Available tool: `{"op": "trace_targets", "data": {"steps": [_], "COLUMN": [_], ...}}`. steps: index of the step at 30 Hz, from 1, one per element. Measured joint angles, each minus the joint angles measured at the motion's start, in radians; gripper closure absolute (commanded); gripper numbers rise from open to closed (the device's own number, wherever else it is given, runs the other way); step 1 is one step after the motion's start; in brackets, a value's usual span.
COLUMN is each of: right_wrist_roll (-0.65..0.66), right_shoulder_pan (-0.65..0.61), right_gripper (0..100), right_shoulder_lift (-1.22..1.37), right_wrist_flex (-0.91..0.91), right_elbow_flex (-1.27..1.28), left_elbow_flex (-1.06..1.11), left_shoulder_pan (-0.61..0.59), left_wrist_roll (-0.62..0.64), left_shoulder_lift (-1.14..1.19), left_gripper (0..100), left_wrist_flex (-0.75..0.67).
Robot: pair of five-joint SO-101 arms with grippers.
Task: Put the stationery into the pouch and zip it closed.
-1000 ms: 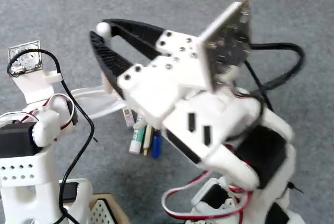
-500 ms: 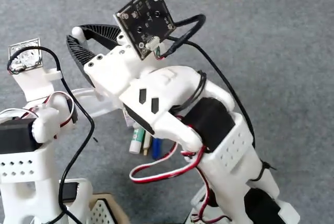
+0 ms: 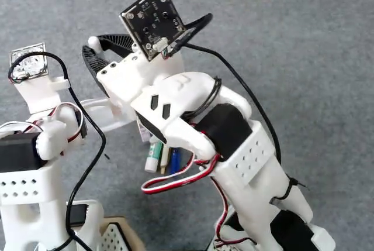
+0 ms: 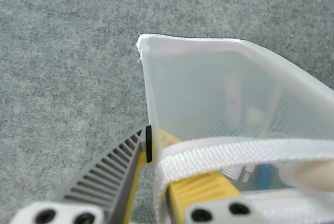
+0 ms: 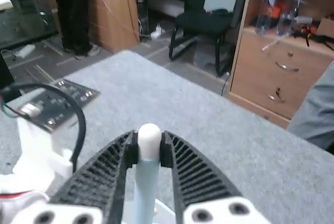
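At the left, the left gripper (image 4: pixel 155 145) is clamped on the edge of the translucent pouch (image 4: pixel 209 88), its grey finger on one side of the wall and its yellow finger on the other, and the pouch hangs above the grey table (image 3: pixel 304 58). In the middle, the right gripper (image 5: pixel 148 148) is closed on a pen (image 5: pixel 148 132) with a white cap, held up in the air near the pouch. More to the right, other stationery (image 3: pixel 160 154) lies bundled on the table beside the pouch, partly hidden under the right arm (image 3: pixel 234 151)
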Motion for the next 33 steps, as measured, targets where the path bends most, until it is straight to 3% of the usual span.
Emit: {"op": "trace_targets", "data": {"steps": [12,20,33], "right_wrist_roll": [-0.002,0.066,0.069], "right_shoulder_pan": [0.011,0.012,0.014], "right_gripper": [98.1,76.6,77.0], "right_shoulder_lift": [-0.025,-0.055,-0.057], "right_wrist_flex": [0.002,0.052,0.075], "right_elbow_flex": [0.089,0.094,0.1], "left_elbow_flex": [0.002,0.002,0.002], "left_shoulder_pan": [0.003,0.002,0.002], "left_wrist_roll": [0.0,0.002,0.002], "left_shoulder_lift": [0.002,0.002,0.003], "left_gripper": [97,97,97], "left_wrist_flex": [0.0,-0.006,-0.012]}}
